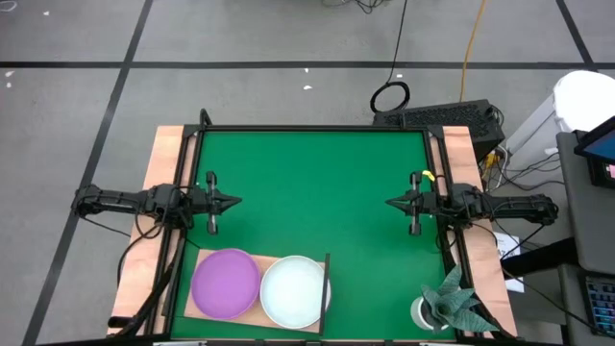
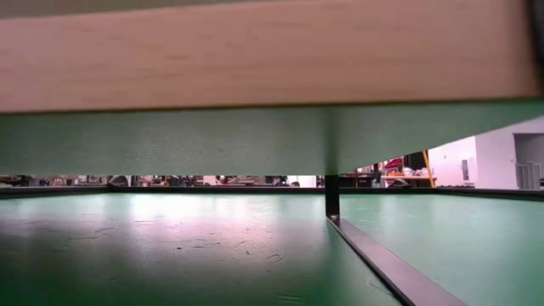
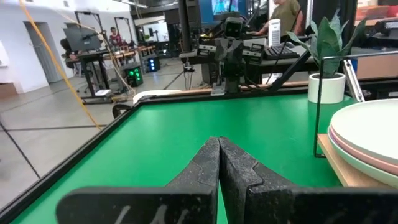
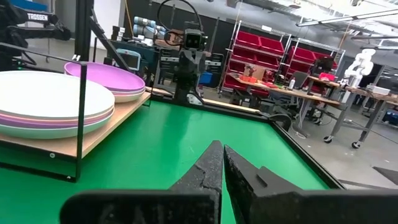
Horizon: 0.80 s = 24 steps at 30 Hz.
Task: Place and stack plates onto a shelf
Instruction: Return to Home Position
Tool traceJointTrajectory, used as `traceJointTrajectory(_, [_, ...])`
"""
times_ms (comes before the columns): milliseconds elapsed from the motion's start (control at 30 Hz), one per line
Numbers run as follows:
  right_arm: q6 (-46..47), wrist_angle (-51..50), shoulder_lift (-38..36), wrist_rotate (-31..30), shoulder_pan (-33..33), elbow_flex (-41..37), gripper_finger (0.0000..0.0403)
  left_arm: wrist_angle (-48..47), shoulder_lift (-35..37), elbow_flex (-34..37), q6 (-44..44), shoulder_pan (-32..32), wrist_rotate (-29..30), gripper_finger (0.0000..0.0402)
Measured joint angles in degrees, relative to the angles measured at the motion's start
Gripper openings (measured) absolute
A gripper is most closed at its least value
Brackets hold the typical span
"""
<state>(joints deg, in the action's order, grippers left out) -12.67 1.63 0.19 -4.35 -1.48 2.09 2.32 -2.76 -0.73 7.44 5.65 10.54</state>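
The left tool (image 1: pixel 233 202) is being held with its two dark fingers pressed together, nothing pinched, out at the left edge of the green-matted surface (image 1: pixel 317 163) and pointing inward. The right tool (image 1: pixel 389 202) is being kept the same way at the opposite edge, fingers closed tight on nothing, so the two are being aimed at each other across the bare mat. Both are probably being parked well apart from the plates so nothing gets knocked.

Further out, along the surface's front edge on the left arm's side, the flat light-wood shelf (image 1: pixel 199 258) is being used for two stacks side by side. One is topped by a round purple plastic plate (image 1: pixel 226 283), the other by a round white plastic plate (image 1: pixel 293 291). Pink rims are being shown under the white one in the wrist views. A thin dark upright edge piece (image 1: pixel 328 279) is being kept just beside the white stack, likely as a stop. No loose plates are being seen on the mat, so the stacking is judged done. A potted plant (image 1: pixel 444 308) is being left in the corner, well clear.
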Motion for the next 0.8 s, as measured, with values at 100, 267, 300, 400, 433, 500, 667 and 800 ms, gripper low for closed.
traceJointTrajectory(100, [0.0, 1.4, 0.0, -0.1, 0.0, 0.0, 0.0000, -0.6, -0.2, 0.1, -1.0, -0.1, -2.7, 0.0005])
traceJointTrajectory(267, [0.0, 3.0, 0.0, -0.1, 0.0, 0.0, 0.0000, -1.0, -0.4, 0.1, -1.2, -0.1, -5.3, 0.0005])
traceJointTrajectory(300, [0.0, 3.1, 0.0, -0.1, 0.0, 0.0, 0.0000, -0.7, -0.3, 0.1, -1.1, -0.2, -4.8, 0.0005])
traceJointTrajectory(400, [0.0, 3.3, 0.0, -0.1, 0.0, 0.0, 0.0000, 0.6, 0.3, 0.2, -0.4, -0.5, -4.5, 0.0005])
traceJointTrajectory(433, [0.0, 3.3, 0.0, -0.1, 0.0, 0.0, 0.0000, 0.9, 0.6, 0.2, -0.3, -0.6, -4.5, 0.0005])
traceJointTrajectory(500, [0.0, 3.4, 0.0, -0.1, 0.0, 0.0, 0.0000, 1.1, 0.9, 0.2, -0.2, -1.1, -4.5, 0.0005])
traceJointTrajectory(667, [0.0, 3.6, 0.0, -0.1, 0.0, 0.0, 0.0000, -0.7, 1.3, 0.1, -0.5, -2.4, -4.8, 0.0005])
traceJointTrajectory(800, [0.0, 3.7, 0.0, -0.1, 0.0, 0.0, 0.0000, -0.8, 1.3, 0.1, -1.5, -3.8, -4.9, 0.0005])
